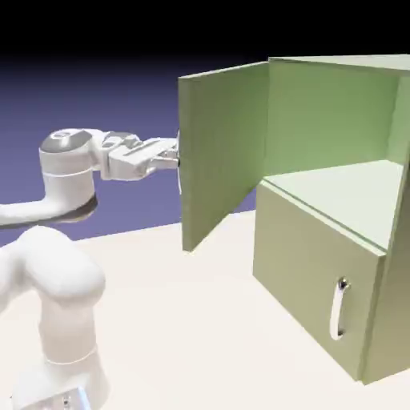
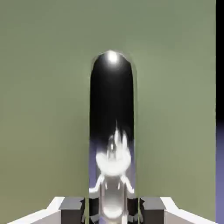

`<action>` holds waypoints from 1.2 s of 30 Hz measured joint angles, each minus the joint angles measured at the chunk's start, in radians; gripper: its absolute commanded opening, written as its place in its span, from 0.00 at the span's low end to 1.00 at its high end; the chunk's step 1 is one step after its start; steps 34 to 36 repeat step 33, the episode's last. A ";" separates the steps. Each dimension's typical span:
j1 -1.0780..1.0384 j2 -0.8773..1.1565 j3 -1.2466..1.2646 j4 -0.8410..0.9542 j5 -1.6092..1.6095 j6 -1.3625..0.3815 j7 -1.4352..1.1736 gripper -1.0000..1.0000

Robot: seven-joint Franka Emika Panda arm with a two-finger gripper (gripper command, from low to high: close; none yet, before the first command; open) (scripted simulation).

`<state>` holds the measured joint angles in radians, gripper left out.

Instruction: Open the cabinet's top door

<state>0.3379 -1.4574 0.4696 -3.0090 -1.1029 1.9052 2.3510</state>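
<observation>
The olive-green cabinet (image 1: pixel 336 128) stands at the right in the exterior view. Its top door (image 1: pixel 220 152) is swung wide open toward the left, baring the upper compartment. My gripper (image 1: pixel 174 156) reaches from the left to the door's outer face, where the handle is hidden behind the door's edge. In the hand view the top door (image 2: pixel 43 109) fills the picture. Its curved silver handle (image 2: pixel 112 122) runs up from between my fingertips (image 2: pixel 72 205), and my gripper (image 2: pixel 112 210) is open around it.
The shorter lower door (image 1: pixel 312 280) is closed, with its small silver handle (image 1: pixel 339 308) upright on its front. A shelf (image 1: pixel 352 192) floors the open upper compartment. The white arm (image 1: pixel 64 176) rises from the lower left over the pale table (image 1: pixel 200 320).
</observation>
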 measured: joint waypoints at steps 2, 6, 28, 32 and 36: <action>0.000 0.030 0.072 0.031 0.067 -0.058 0.007 0.00; -0.030 0.103 0.217 0.118 0.197 -0.178 0.027 0.00; -0.693 0.339 0.837 0.890 0.599 -0.801 0.036 0.00; -0.827 0.326 0.904 1.035 0.627 -0.894 0.010 0.00; -0.859 0.321 0.919 1.071 0.632 -0.917 0.003 0.00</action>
